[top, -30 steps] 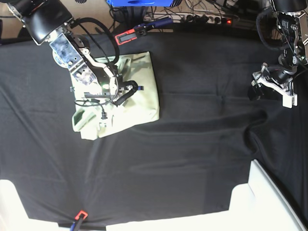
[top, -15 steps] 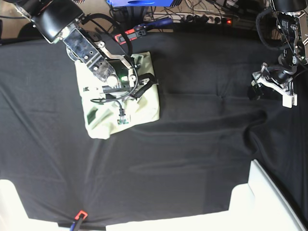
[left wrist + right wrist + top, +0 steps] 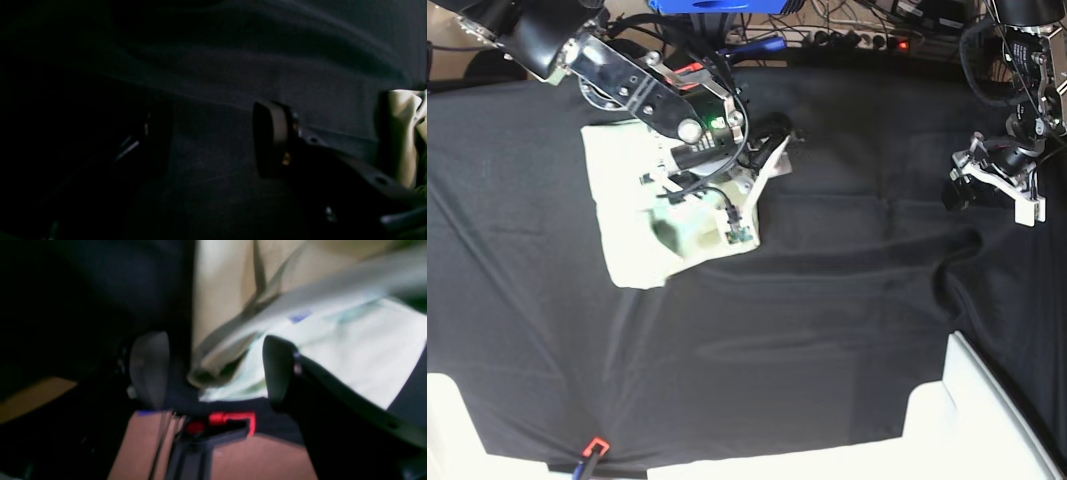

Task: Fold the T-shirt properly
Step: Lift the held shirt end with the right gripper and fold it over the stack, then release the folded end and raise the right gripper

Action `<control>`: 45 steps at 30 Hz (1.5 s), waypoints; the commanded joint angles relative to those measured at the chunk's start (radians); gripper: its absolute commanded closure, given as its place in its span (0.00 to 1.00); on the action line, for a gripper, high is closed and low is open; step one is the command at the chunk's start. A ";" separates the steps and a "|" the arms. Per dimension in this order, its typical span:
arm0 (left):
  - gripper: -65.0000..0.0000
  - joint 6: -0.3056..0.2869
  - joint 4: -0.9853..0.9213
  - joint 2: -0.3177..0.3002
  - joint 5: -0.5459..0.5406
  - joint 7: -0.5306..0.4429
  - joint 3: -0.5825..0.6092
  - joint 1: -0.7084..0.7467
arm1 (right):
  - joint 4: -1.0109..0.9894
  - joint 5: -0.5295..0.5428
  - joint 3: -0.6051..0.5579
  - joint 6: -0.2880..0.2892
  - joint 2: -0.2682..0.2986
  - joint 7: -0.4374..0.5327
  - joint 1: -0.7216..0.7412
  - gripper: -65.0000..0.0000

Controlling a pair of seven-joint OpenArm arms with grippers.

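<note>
**Shirt's pretty much a folded bundle, right arm hanging over its far corner**

Nearest to where I'm standing there's just bare black table cloth (image 3: 777, 340), wrinkled, with nothing on it. Further in, on the side the right arm works, sits the T-shirt (image 3: 632, 240). It's a compact, roughly square pale-mint packet lying flat on the cloth, so I'd say the main folds are done. What's left looks like tidying: the edge nearest the arm looks lumpy and shadowed, not crisp.

The right gripper (image 3: 213, 373) sits over the shirt's far edge, by the table's back rim. Its jaws are spread wide with nothing between them; fabric lies below the gap, not pinched.

Way off on the other side, well apart from the shirt, the left gripper (image 3: 213, 140) hovers over bare cloth, jaws apart, holding nothing.

View differences: the overhead one shows the whole packet shape but the arm hides the jaws. The right wrist cam shows the open gap, a tiny blue tag (image 3: 299, 318) and a red clip (image 3: 233, 420) at the table edge, though it's blurry. The left wrist cam is nearly all dark.
</note>
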 commanded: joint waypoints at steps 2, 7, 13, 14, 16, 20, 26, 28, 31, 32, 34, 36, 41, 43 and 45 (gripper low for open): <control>0.42 -0.004 0.012 -0.018 -0.014 -0.021 -0.006 -0.006 | 0.072 -0.003 0.005 -0.003 -0.001 -0.018 0.016 0.35; 0.42 -0.004 -0.022 -0.018 -0.014 -0.021 -0.008 -0.008 | 0.101 -0.005 0.025 -0.017 0.039 -0.002 0.024 0.35; 0.42 -0.004 -0.045 -0.018 -0.014 -0.021 -0.013 -0.006 | 0.101 0.000 0.234 -0.061 0.085 0.088 -0.029 0.37; 0.42 -0.004 -0.043 -0.018 -0.014 -0.021 -0.014 -0.006 | 0.101 0.000 0.254 -0.061 0.096 0.113 -0.041 0.40; 0.42 -0.004 -0.042 -0.018 -0.014 -0.021 -0.016 -0.006 | 0.101 0.002 0.271 -0.061 0.106 0.145 -0.064 0.52; 0.42 -0.004 -0.034 -0.018 -0.014 -0.021 -0.009 -0.006 | 0.101 0.002 0.271 -0.061 0.103 0.225 -0.137 0.98; 0.43 -0.004 -0.040 -0.020 -0.014 -0.021 -0.017 -0.005 | 0.100 0.002 0.272 -0.061 0.103 0.396 -0.254 0.97; 0.44 -0.004 -0.040 -0.021 -0.014 -0.021 -0.017 -0.002 | 0.095 0.002 0.272 -0.061 0.106 0.424 -0.262 0.97; 0.66 -0.004 -0.040 -0.021 -0.014 -0.021 -0.017 -0.002 | 0.049 0.002 0.272 -0.061 0.106 0.433 -0.259 0.97; 0.73 -0.004 -0.040 -0.020 -0.014 -0.021 -0.017 -0.002 | 0.034 0.002 0.272 -0.061 0.106 0.433 -0.259 0.97; 0.86 -0.004 -0.040 -0.020 -0.014 -0.021 -0.014 -0.003 | 0.003 0.002 0.272 -0.061 0.103 0.435 -0.259 0.97; 0.90 -0.004 -0.040 -0.020 -0.014 -0.021 -0.009 -0.005 | -0.024 0.002 0.269 -0.061 0.100 0.438 -0.262 0.97; 0.91 -0.004 -0.042 -0.018 -0.014 -0.021 -0.011 -0.005 | -0.143 0.003 0.272 -0.036 0.097 0.535 -0.262 0.97; 0.91 -0.004 -0.042 -0.018 -0.014 -0.021 -0.014 -0.005 | -0.196 0.003 0.274 0.012 0.091 0.556 -0.263 0.97; 0.91 -0.004 -0.042 -0.018 -0.014 -0.021 -0.016 -0.005 | -0.241 0.003 0.275 0.015 0.067 0.562 -0.266 0.97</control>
